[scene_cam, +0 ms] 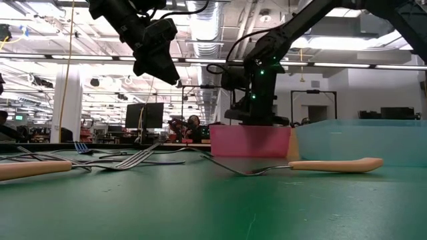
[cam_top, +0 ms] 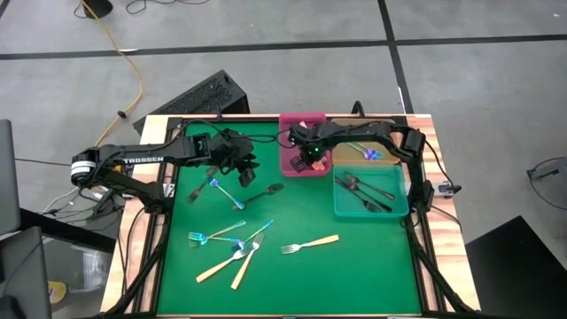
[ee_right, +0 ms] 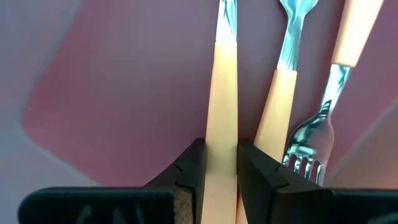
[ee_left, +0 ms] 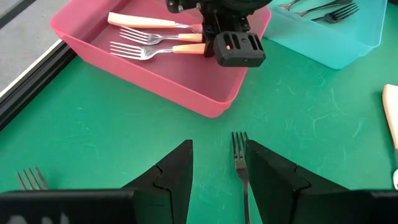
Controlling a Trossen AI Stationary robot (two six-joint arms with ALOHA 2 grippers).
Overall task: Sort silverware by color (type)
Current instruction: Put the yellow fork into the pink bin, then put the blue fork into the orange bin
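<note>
Right pincer [ee_right: 221, 163] sat low in the pink plastic bin [cam_top: 291, 164], clamped on a tan-handled silver fork [ee_right: 224, 93]; two like forks [ee_left: 152, 50] lay beside it. Left pincer [ee_left: 217, 171] hung part-open, empty, over a dark metal fork [ee_left: 240, 155] on the green surface [cam_top: 354, 266]

Even, bright overhead light from ceiling strips [scene_cam: 200, 30]; shadows on the mat [cam_top: 292, 275] soft and short. Low view: near mat blurred, ceiling-light glare behind. Right wrist view is soft, probably too close to focus.
</note>
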